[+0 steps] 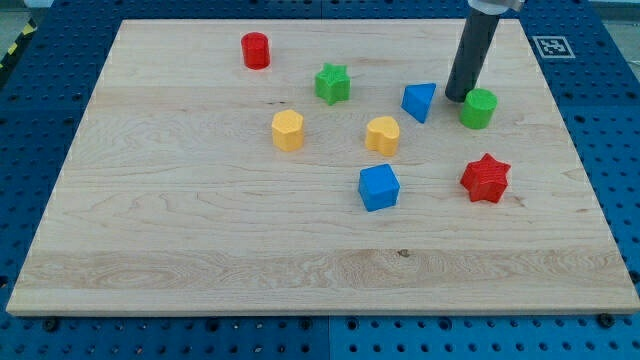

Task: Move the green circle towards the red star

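Nearest the view's bottom, the blue cube block (379, 187) is seen beside the red star block (486, 178). Higher up, the green circle block (478, 108) sits above the star, well apart, and my tip (455, 98) is planted touching its left edge, beside the blue triangular block (419, 101). No gripper is fitted, so no jaw state can be told.

I can read no words or numbers. Only a black-and-white square fiducial marker tag (549, 46) shows, at the far right corner of the pale wooden board (200, 230).
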You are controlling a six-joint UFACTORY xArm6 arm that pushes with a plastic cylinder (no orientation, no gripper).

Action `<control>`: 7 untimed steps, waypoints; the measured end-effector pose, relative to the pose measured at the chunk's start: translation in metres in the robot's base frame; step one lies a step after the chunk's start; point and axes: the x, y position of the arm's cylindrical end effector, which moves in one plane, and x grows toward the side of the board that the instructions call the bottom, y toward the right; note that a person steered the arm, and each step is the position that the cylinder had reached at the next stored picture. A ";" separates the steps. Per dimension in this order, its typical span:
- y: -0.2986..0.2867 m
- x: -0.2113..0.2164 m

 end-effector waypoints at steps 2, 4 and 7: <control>0.027 0.007; 0.056 0.005; 0.058 0.026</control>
